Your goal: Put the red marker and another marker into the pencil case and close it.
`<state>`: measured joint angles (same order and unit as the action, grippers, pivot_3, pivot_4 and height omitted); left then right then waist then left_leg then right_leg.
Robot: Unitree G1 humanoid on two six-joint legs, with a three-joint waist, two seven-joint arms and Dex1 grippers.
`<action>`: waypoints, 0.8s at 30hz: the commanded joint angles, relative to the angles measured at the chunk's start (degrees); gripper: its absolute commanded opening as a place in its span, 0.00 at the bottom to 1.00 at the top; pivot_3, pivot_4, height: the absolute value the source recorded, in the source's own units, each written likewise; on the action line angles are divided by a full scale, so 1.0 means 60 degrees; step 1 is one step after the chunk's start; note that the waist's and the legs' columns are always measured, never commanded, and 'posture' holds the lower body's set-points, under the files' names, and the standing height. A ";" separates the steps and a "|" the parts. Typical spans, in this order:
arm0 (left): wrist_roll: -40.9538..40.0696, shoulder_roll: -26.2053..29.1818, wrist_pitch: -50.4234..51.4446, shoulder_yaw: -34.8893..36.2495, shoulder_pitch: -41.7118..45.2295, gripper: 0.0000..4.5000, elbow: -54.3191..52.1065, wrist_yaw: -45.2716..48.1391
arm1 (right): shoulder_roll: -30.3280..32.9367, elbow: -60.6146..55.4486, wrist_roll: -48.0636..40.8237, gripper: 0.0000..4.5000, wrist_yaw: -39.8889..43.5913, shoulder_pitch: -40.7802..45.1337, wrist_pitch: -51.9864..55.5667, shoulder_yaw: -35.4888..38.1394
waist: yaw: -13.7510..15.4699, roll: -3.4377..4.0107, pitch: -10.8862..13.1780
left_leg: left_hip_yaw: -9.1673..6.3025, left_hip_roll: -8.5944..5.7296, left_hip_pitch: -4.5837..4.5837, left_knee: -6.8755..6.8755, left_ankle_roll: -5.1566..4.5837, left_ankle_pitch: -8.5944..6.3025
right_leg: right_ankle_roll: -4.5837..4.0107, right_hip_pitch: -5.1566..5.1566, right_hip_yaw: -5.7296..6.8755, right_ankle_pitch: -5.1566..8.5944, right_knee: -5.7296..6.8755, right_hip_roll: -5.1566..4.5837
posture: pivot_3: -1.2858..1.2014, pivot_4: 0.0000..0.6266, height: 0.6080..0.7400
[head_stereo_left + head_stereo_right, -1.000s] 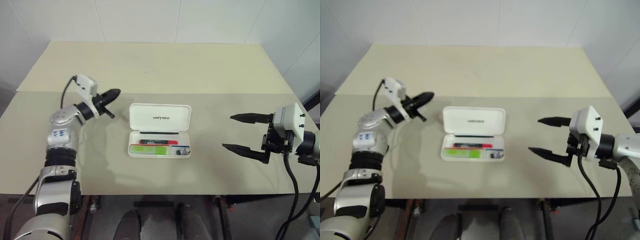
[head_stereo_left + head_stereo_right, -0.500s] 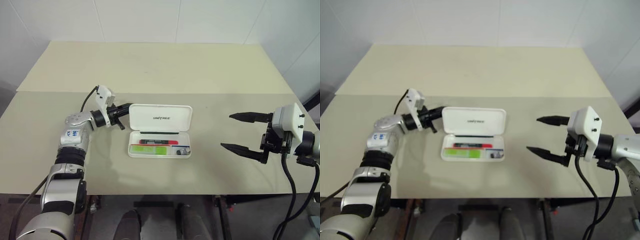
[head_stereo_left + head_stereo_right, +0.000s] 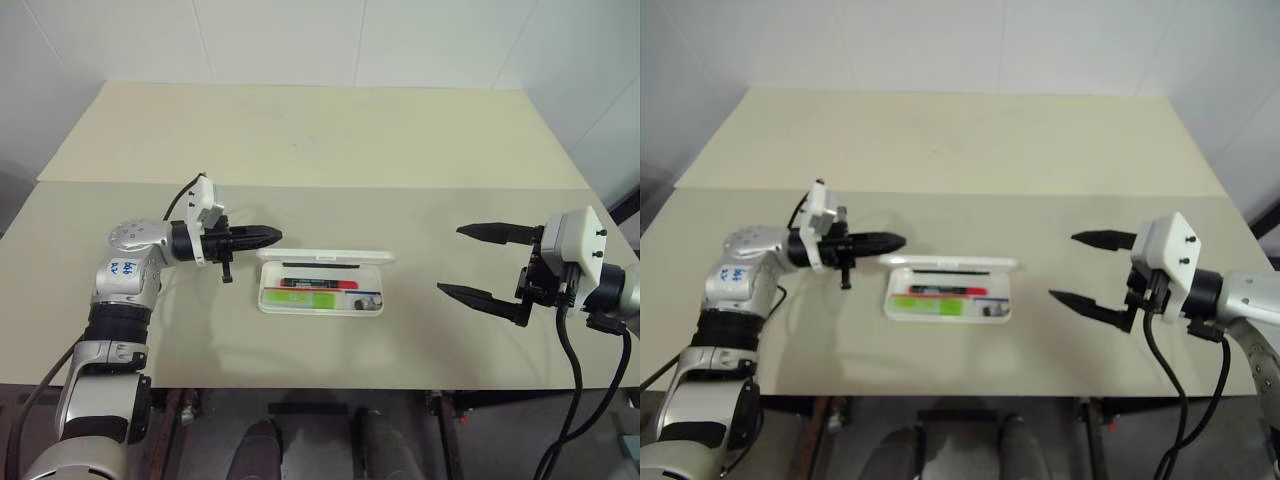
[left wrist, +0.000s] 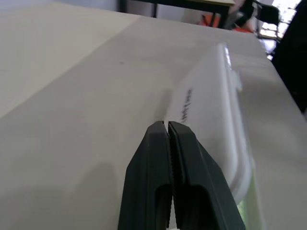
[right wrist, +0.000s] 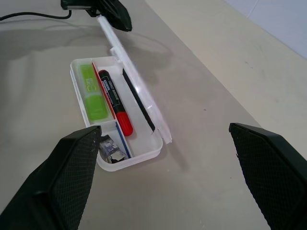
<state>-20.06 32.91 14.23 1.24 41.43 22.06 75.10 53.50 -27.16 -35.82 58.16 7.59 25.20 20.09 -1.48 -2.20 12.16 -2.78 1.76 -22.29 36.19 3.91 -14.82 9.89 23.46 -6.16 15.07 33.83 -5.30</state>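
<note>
Pencil case [image 3: 320,297] lid half-raised, left pincer [image 3: 268,237] pressed together at its corner; right pincer [image 3: 478,262] spread, well apart.

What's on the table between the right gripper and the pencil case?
Nothing: in the head views, bare table separates the open right gripper from the pencil case.

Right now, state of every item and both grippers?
pencil case: lid half closed, tilted over the tray
red marker: lying inside the case
green marker: lying inside the case
left gripper: shut, tip at the lid's corner
right gripper: open, holding nothing
</note>
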 commanded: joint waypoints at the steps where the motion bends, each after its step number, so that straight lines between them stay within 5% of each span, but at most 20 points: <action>1: -0.0029 0.0130 0.0287 -0.0410 -0.0115 0.01 -0.0778 0.0337 | -0.0057 -0.0330 -0.0163 1.00 -0.0109 0.0027 -0.0009 0.0035 | -0.0010 0.0000 0.0000 | 0.0000 0.0000 -0.0001 0.0000 0.0000 0.0000 | 0.0000 0.0001 0.0000 0.0000 -0.0001 0.0000 | 0.52 0.24 1.00; 12: 0.0126 -0.0051 0.1586 -0.1691 -0.0600 0.01 -0.1406 0.0547 | -0.0219 -0.0613 -0.0172 1.00 -0.0506 -0.0123 0.0048 0.0123 | -0.0024 0.0001 0.0000 | -0.0001 0.0001 0.0005 -0.0001 -0.0002 0.0000 | -0.0007 0.0001 -0.0002 0.0004 0.0004 0.0002 | 0.52 0.24 1.00; 24: 0.1175 -0.0393 0.0857 -0.2385 -0.0316 0.01 -0.0277 0.0072 | -0.0552 -0.1228 -0.0236 1.00 -0.1106 -0.0470 0.0167 0.0231 | 0.0003 0.0006 -0.0005 | -0.0001 0.0000 0.0014 0.0021 -0.0003 0.0002 | -0.0083 -0.0019 -0.0003 0.0042 0.0002 0.0000 | 0.52 0.24 1.00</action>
<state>-15.31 30.98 19.62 -11.76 39.76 18.79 76.76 50.67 -32.56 -36.06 52.39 5.16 26.34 19.95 -1.47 -2.16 12.13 -2.79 1.75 -22.21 36.35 3.89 -14.81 9.22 23.33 -6.18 15.42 33.83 -5.30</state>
